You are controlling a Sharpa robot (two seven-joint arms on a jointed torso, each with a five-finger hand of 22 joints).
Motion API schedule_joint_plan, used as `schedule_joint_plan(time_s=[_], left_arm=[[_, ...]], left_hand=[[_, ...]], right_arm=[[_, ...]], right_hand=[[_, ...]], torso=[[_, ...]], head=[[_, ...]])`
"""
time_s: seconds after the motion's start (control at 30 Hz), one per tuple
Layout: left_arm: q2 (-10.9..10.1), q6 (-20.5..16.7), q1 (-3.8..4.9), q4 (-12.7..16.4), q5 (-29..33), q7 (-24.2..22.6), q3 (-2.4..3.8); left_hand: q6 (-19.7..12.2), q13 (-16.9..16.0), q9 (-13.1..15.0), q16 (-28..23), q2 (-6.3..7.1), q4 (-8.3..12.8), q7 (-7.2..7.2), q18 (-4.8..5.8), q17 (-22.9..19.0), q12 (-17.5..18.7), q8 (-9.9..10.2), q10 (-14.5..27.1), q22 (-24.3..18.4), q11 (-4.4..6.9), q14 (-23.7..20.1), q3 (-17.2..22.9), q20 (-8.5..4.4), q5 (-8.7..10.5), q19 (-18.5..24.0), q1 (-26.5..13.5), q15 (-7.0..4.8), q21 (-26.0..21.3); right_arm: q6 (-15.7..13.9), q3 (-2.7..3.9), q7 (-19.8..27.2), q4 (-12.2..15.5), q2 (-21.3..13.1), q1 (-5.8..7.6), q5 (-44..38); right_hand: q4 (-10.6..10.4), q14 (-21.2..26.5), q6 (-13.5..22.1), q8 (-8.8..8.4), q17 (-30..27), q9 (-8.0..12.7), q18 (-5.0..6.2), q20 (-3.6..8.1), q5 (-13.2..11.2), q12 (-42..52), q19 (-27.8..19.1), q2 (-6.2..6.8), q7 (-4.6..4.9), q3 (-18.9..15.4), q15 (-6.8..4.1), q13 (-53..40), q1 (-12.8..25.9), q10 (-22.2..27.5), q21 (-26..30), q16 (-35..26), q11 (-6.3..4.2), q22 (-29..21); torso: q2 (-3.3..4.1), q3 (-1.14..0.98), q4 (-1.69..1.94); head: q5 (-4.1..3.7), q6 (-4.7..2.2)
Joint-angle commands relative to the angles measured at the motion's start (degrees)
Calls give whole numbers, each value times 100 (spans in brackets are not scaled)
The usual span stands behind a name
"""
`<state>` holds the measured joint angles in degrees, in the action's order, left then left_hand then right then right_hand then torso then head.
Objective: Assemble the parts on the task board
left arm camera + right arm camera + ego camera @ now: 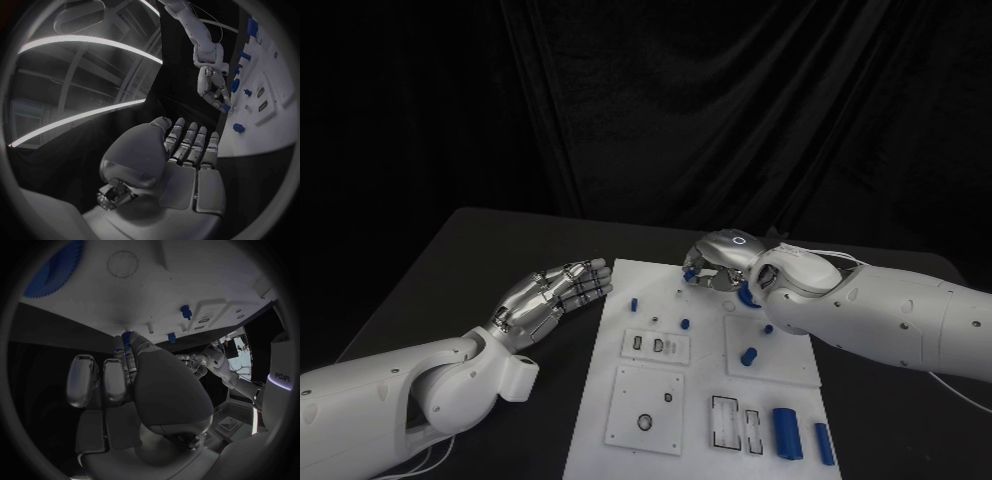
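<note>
The white task board (635, 400) lies mid-table with blue parts on it. My right hand (728, 262) hovers over the board's far end with its fingers curled, pinching a small blue part (689, 270) at the fingertips; the same small blue part (127, 338) appears between thumb and finger in the right wrist view. A blue gear (747, 296) sits under that hand. My left hand (557, 294) hovers partly open above the table beside the board's left edge, holding nothing. The left wrist view also has the left hand (187, 150) and the right hand (212, 89).
Small blue pegs (633, 303) (685, 323) (749, 355) stand on the board's plates. A thick blue cylinder (786, 432) and a slim one (824, 443) lie at the near right corner. Rectangular slots (726, 420) open beside them. A black curtain hangs behind the table.
</note>
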<state>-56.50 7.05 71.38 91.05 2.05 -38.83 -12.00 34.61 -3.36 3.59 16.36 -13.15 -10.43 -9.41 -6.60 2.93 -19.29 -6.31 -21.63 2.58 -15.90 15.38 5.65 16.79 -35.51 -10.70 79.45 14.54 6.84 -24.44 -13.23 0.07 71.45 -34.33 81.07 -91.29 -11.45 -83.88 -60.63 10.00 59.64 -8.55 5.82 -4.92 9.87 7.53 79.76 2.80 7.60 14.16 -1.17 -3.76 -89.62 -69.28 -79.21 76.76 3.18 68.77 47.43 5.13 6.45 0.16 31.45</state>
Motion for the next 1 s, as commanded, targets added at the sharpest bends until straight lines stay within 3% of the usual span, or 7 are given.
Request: schedule_joint_plan(time_s=[0.03, 0.33, 0.73, 1.0], left_arm=[[13, 94, 4, 3, 20, -1603, 2], [17, 99, 4, -17, 20, -1590, -1], [55, 103, 4, -42, 47, -1564, -6], [61, 94, 4, -57, 131, -1542, -9]], left_hand=[[43, -7, 8, 7, 26, 11, -15, 89, 9, -38, -21, -16, 6, -18, -3, 28, -7, -34, -31, 23, 50, 23], [51, -8, 9, 11, 32, 11, -21, 95, 8, -42, -24, -24, 4, -25, -4, 53, -7, -39, -30, 19, 56, 21], [51, -7, 8, 12, 34, 10, -26, 98, 8, -43, -24, -25, 4, -27, -4, 60, -7, -39, -30, 16, 59, 21], [51, -7, 8, 10, 39, 9, -31, 101, 7, -41, -24, -24, 3, -31, -9, 69, -6, -35, -28, 12, 62, 20]], right_arm=[[110, -5, -76, -39, 16, -43, 8], [114, -4, -82, -113, 69, -69, 8], [199, -1, -135, -150, 102, -72, 8], [276, 7, -170, -169, 135, -71, 8]], right_hand=[[27, -90, -74, 139, -7, -664, -113, 10, 33, -53, -1, 52, -106, 10, -5, 8, -18, 35, -19, -11, 25, -4], [31, -90, -40, 109, -5, -670, -112, -2, 28, -104, -5, 51, -90, 27, 9, 7, -14, 60, -14, -13, 42, -6], [1, -76, 41, 33, -34, -672, -106, -33, 1, -209, -24, 57, -55, 49, 42, 3, 43, 107, 6, -33, 80, -26], [-40, -50, 187, -97, -72, -649, -100, -77, -59, -341, -51, 96, -4, 68, 90, 1, 111, 217, 32, -62, 136, -45]], torso=[[0, -3, -4], [-1, -7, -21], [-10, 1, -8], [-13, 1, 12]], head=[[10, 45], [41, 149], [23, 266], [-48, 331]])
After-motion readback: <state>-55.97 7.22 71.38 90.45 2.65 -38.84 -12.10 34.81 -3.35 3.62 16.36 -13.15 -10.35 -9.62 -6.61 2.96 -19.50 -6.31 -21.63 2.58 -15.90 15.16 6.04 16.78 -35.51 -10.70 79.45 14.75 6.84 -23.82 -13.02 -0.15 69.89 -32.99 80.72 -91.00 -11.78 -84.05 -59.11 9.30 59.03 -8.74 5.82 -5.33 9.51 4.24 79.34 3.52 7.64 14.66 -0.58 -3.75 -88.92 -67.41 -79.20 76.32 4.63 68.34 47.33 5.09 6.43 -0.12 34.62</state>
